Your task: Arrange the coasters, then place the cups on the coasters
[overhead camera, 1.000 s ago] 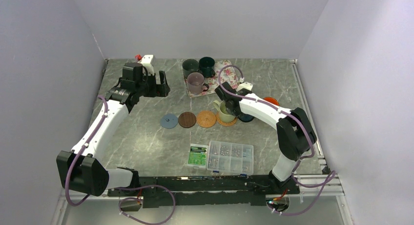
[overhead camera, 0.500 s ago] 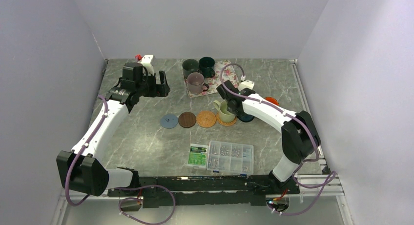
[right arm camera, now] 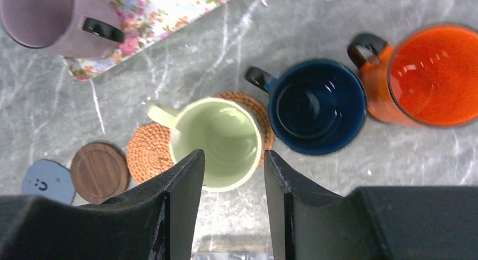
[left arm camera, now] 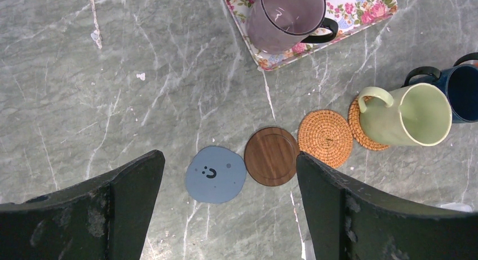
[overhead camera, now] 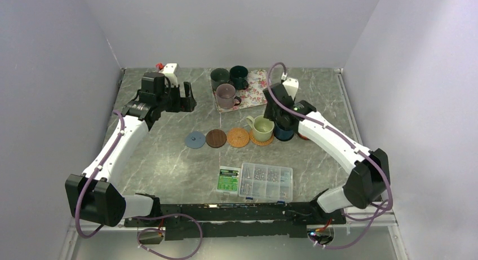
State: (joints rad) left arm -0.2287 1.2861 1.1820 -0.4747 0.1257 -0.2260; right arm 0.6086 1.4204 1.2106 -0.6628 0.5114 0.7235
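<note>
The right gripper [right arm camera: 234,158] has its fingers partly apart, gripping nothing. The pale green cup [right arm camera: 217,144] sits on a woven coaster [right arm camera: 256,110] just beyond the fingertips. The left gripper [left arm camera: 228,158] gapes wide and empty, with a blue coaster [left arm camera: 216,174] and a brown coaster [left arm camera: 271,156] between its fingers.

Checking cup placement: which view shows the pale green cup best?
Left wrist: the pale green cup shows whole, handle included, on a woven coaster. Right wrist is closer, looking down into it, but the right gripper partly hides its rim. Top external shows it small.
</note>
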